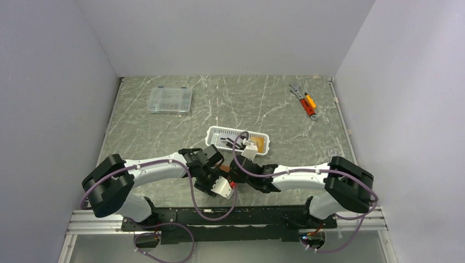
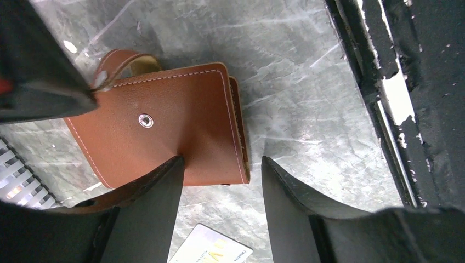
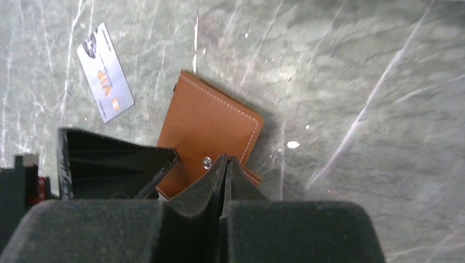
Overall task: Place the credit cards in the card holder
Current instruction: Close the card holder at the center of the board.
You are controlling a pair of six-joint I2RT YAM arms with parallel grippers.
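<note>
The card holder (image 2: 164,126), a brown leather wallet with a snap button, lies folded on the marble table close to the front edge (image 3: 205,129) (image 1: 224,171). My left gripper (image 2: 222,164) is open and straddles one of its corners, one finger over the leather and the other beside the edge. My right gripper (image 3: 226,161) is shut, its tips resting on the wallet next to the snap and the curled tab. Whether the tab is pinched I cannot tell. One grey-white credit card (image 3: 105,72) (image 2: 211,246) lies flat beside the wallet. More cards sit in the white basket (image 1: 237,139).
The white slotted basket (image 2: 13,181) stands just behind the wallet. A clear compartment box (image 1: 170,99) is at the back left and some small tools (image 1: 304,101) at the back right. The black front rail (image 2: 384,82) runs close to the wallet.
</note>
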